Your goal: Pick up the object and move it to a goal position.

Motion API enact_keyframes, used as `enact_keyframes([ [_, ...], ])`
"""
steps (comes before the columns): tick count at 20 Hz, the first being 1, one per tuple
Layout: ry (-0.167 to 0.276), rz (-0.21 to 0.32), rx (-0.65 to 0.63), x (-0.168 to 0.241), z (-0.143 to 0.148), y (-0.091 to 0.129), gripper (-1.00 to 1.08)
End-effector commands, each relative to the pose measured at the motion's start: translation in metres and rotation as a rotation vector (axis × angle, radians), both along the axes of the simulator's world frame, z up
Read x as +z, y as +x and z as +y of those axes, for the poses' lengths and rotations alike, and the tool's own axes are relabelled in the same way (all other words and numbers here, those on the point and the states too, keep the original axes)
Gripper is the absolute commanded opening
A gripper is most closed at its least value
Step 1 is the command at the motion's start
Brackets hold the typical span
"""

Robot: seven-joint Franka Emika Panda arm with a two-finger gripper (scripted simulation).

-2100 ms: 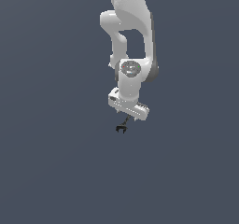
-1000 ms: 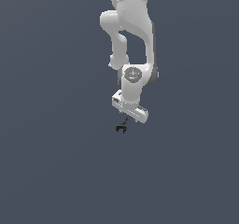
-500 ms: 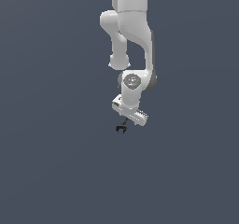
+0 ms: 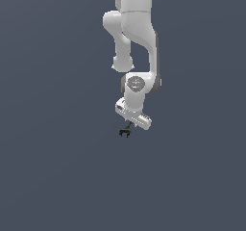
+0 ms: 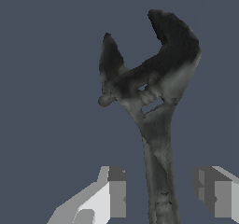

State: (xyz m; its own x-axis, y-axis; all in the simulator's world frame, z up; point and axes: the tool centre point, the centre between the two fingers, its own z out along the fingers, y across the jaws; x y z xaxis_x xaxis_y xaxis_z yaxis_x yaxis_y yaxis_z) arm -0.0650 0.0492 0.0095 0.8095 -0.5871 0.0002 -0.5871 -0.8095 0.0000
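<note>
Right, the white jointed arm [image 4: 136,42] hangs straight down over the flat grey ground [image 4: 53,177], and its grey two-fingered gripper [image 5: 161,197] sits low over the small black wrench-like object with the forked claw head [image 5: 149,87]. The fingers [image 5: 116,190] stand apart, one on each side of the slim stem, with visible gaps, so nothing is clamped. That straddle looks deliberate: squeezing the narrow handle should be easier than the wide head. In the exterior view the object [image 4: 126,132] lies just under the hand.
</note>
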Motion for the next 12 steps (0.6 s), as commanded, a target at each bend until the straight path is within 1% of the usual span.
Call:
enact_keyframes([
  [1,-0.001,-0.001,-0.004,0.000,-0.002,0.001,-1.00],
  [6,-0.001,-0.001,-0.004,0.002,-0.011,0.005,-1.00],
  [9,-0.001,-0.001,-0.003,0.004,-0.025,0.013,-1.00],
  [12,-0.001,-0.001,-0.003,0.007,-0.046,0.023,-1.00],
])
